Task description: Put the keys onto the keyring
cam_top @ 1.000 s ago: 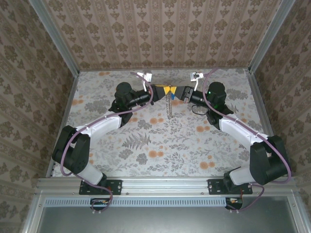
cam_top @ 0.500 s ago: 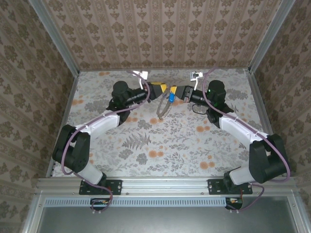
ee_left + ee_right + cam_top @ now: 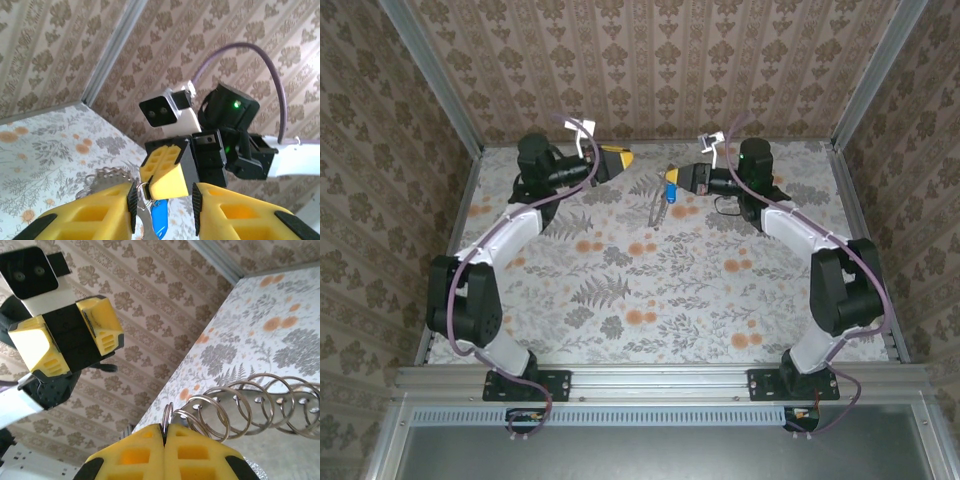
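Note:
My right gripper point(image 3: 672, 181) point(image 3: 164, 429) is shut on a small silver ring of the keyring point(image 3: 240, 407), a chain of linked wire rings. In the top view the keyring point(image 3: 657, 213) dangles from it above the back of the table. The keys point(image 3: 670, 194), with a blue head, hang right under the fingers. My left gripper point(image 3: 620, 159) point(image 3: 164, 202) stands open and empty, apart to the left. In the left wrist view the right gripper point(image 3: 165, 170) shows beyond the gap, with the blue key point(image 3: 159, 220) below it. The right wrist view shows the left gripper point(image 3: 65, 332) with its jaws parted.
The floral table point(image 3: 650, 290) lies under both arms. Wallpapered walls point(image 3: 650, 70) and metal corner rails point(image 3: 430, 80) close in the back and sides. Purple cables loop over both wrists.
My left gripper opened, let go and drew back up and left. The right gripper stayed shut and sank slightly toward the back wall, with the keyring and blue key hanging from it.

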